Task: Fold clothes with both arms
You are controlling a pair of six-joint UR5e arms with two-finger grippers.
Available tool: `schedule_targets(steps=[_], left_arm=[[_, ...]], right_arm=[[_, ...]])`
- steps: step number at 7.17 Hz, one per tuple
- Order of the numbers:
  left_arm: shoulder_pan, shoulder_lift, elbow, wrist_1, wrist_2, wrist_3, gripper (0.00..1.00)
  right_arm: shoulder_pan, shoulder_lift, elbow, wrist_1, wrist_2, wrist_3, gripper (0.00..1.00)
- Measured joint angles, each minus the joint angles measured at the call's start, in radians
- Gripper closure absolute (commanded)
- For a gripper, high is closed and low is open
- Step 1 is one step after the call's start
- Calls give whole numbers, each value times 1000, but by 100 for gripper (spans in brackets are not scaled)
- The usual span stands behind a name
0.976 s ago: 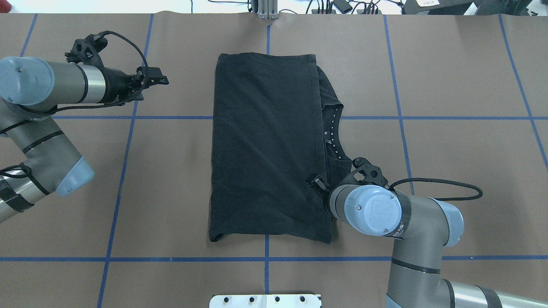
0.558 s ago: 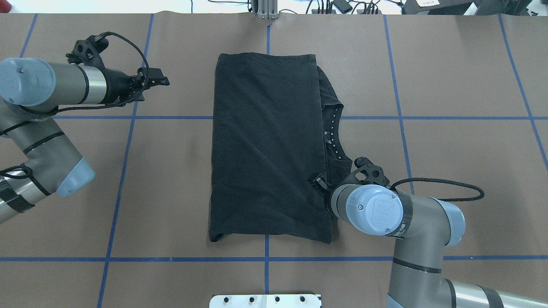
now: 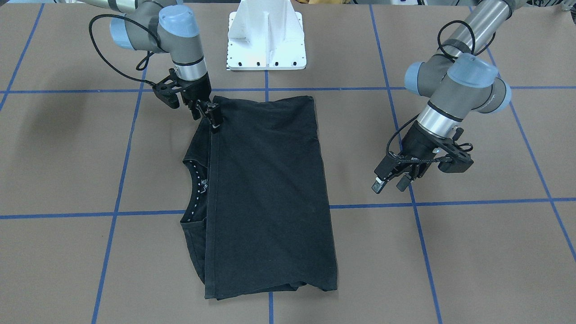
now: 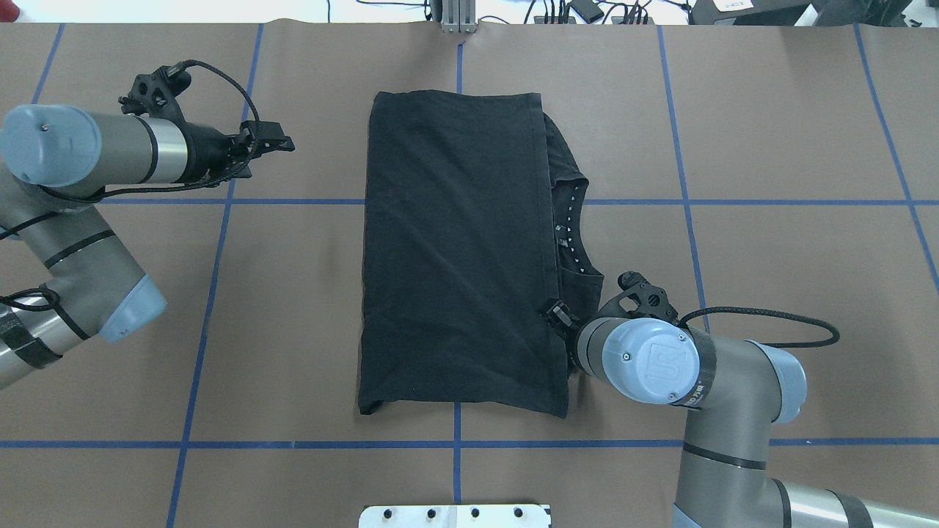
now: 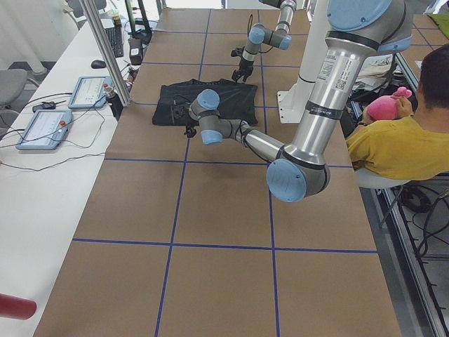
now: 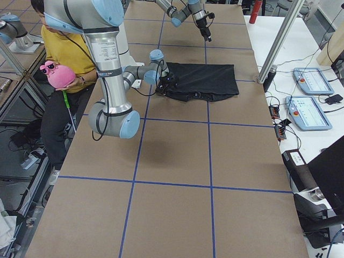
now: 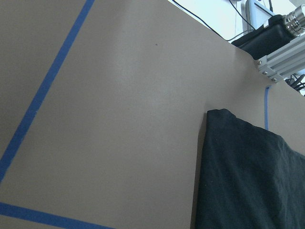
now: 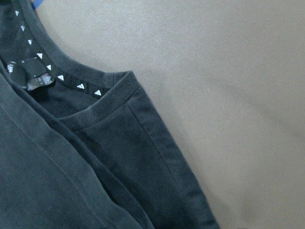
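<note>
The black T-shirt (image 4: 455, 249) lies flat and folded lengthwise in the middle of the table, plain side up, and also shows in the front view (image 3: 270, 193). Its collar (image 4: 571, 231) with white triangle marks sticks out on the robot's right side. My right gripper (image 4: 557, 314) hovers at the folded edge near the shoulder, with jaws apart and nothing in them; it also shows in the front view (image 3: 208, 116). My left gripper (image 4: 282, 143) is open and empty above bare table, well left of the shirt, and shows in the front view (image 3: 389, 184). The logo is hidden.
The white bolted stand (image 3: 266, 40) sits at the robot's side of the table. Blue tape lines (image 4: 220, 202) cross the brown table cover. A person in yellow (image 5: 393, 144) sits beside the robot. A side bench holds tablets (image 5: 42, 130).
My right arm has drawn back slightly towards the robot's right, away from the folded edge. My left gripper has stayed about where it was. The shirt has not moved.
</note>
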Motion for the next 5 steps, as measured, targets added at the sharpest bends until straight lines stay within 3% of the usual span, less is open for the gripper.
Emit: schedule_targets(steps=[3,4,5], left_arm=[[0,0,1,0,0,0,0],[0,-1,1,0,0,0,0],[0,-1,1,0,0,0,0]], right_arm=[[-13,2,-2,-4,-1,24,13],[-18,2,-3,-5,-1,25,21],[-21,2,-3,-5,-1,26,41]])
